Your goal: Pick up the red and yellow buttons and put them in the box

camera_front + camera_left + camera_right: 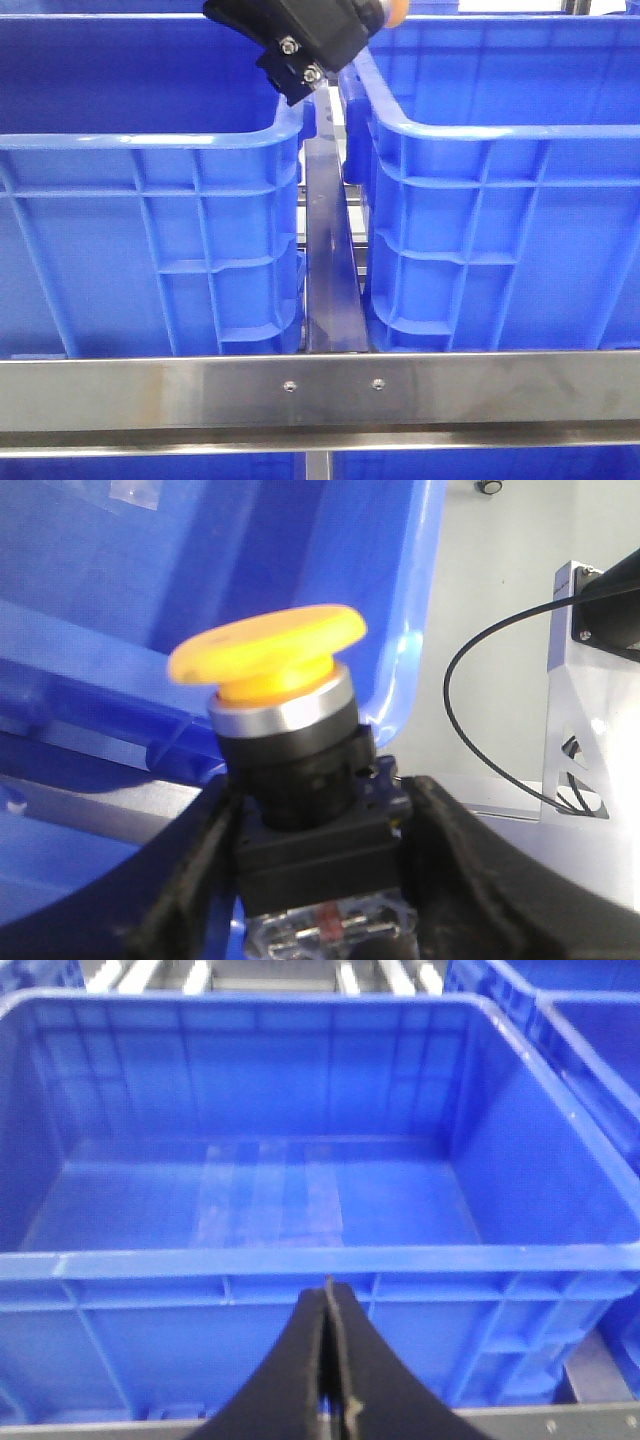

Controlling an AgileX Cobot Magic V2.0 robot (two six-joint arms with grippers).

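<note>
My left gripper (320, 805) is shut on the black body of the yellow button (265, 650), whose yellow-orange mushroom cap sits on a silver ring. In the front view this gripper (350, 25) is high at the back, above the gap between the two blue crates, with a bit of the orange cap (395, 10) showing. My right gripper (328, 1300) is shut and empty, just outside the near wall of a blue crate (300, 1260) with a bare floor. The left crate (150, 140) and the right crate (500, 130) look alike. The red button is out of view.
A steel rail (330, 260) runs between the crates and a steel crossbar (320, 390) runs across their front. Beyond the crate rim (420, 630) in the left wrist view are a black cable (480, 640) and a metal bracket (580, 700). More blue crates stand at the right (600, 1020).
</note>
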